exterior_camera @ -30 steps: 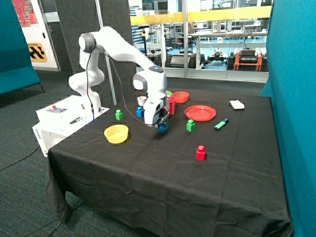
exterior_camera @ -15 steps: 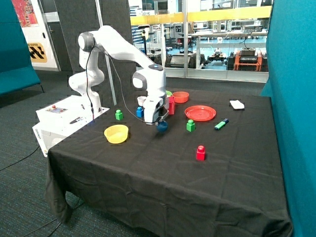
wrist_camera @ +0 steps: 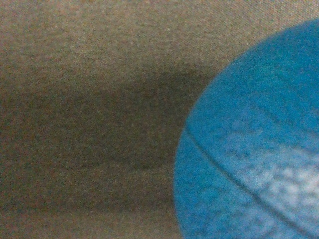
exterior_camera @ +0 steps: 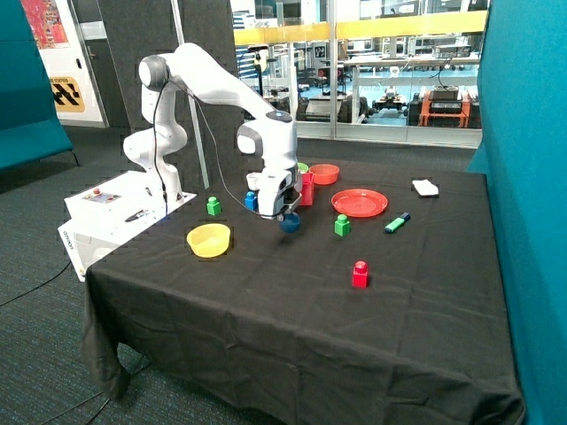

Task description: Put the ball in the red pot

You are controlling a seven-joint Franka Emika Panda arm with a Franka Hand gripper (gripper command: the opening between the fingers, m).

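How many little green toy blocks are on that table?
2: one small green toy block near the edge behind the yellow bowl, another in front of the flat red plate. The arm may hide more.

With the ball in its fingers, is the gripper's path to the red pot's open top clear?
Probably yes. The gripper holds the dark blue grained ball off the black cloth, and the red square-sided pot stands just behind the arm; nothing visible covers its top, though the arm partly hides it.

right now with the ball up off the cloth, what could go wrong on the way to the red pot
1. The ball hangs at the very tip of the hand; a sphere held that low may slip out and roll across the table.
2. The red pot sits tight behind the arm, with the blue block and red bowl nearby; a low swing could knock them.
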